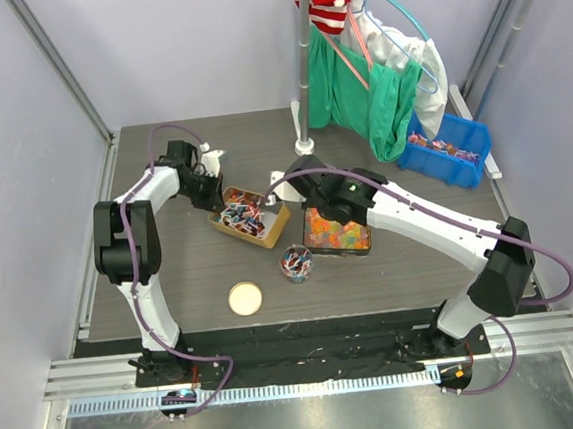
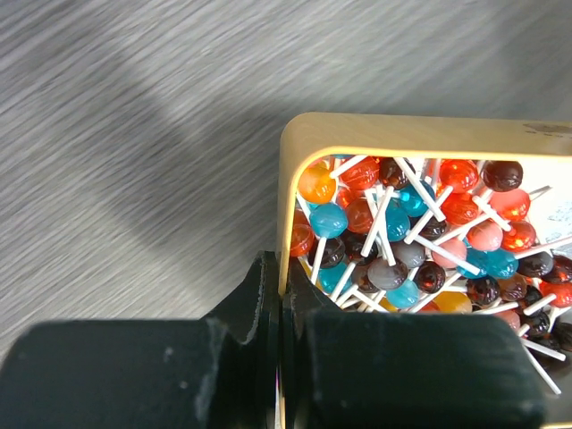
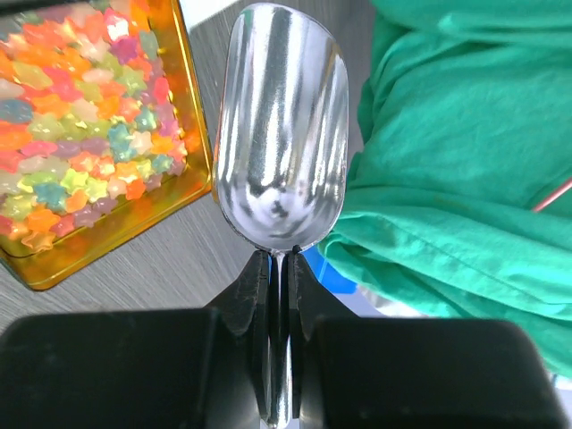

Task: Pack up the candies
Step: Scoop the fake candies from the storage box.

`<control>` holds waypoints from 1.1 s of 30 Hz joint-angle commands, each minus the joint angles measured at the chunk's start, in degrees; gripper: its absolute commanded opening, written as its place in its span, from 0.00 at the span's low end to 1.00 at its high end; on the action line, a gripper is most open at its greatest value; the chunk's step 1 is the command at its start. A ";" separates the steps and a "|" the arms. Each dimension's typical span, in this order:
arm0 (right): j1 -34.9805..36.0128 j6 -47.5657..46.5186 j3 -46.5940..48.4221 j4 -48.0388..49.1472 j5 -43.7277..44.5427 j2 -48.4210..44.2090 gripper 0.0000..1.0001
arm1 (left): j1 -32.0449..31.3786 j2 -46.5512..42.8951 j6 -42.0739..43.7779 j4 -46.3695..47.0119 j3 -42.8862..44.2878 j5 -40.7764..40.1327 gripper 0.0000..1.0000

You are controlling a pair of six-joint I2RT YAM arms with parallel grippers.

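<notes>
The candies (image 2: 402, 232) are small red, blue, orange and dark lollipops on white sticks, heaped in a gold metal box (image 2: 402, 134). My left gripper (image 2: 284, 273) is shut on that box's left wall, one finger inside and one outside. In the top view the box (image 1: 269, 238) lies left of centre with my left gripper (image 1: 213, 196) at its far left corner. My right gripper (image 3: 281, 259) is shut on the handle of an empty metal scoop (image 3: 281, 125). From above, my right gripper (image 1: 314, 187) hovers over the table's middle.
A golden tin (image 3: 116, 250) of star-shaped jelly pieces (image 3: 80, 107) lies in front of the scoop. A small glass jar (image 1: 296, 264) of sweets and a round lid (image 1: 245, 298) stand near the front. A blue bin (image 1: 448, 145) and hanging green cloth (image 3: 465, 179) are back right.
</notes>
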 commanded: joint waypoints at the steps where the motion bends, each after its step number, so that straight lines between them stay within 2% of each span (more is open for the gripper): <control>1: 3.98 -1.28 4.40 1.79 -1.16 -1.61 0.01 | -1.20 -2.84 -0.56 2.24 0.11 -7.24 0.00; 6: 7.94 -0.58 8.09 -0.14 -4.41 1.55 0.01 | -2.43 -2.58 -0.91 3.38 -0.07 -12.26 0.00; 15: 11.11 -3.30 15.20 -4.18 -5.47 13.32 0.01 | -2.70 -3.89 -1.70 5.92 -1.12 -14.29 0.00; 33: 11.81 -9.54 26.46 -11.22 0.77 29.15 0.01 | -3.93 -9.25 -2.41 10.06 -4.02 -18.24 0.00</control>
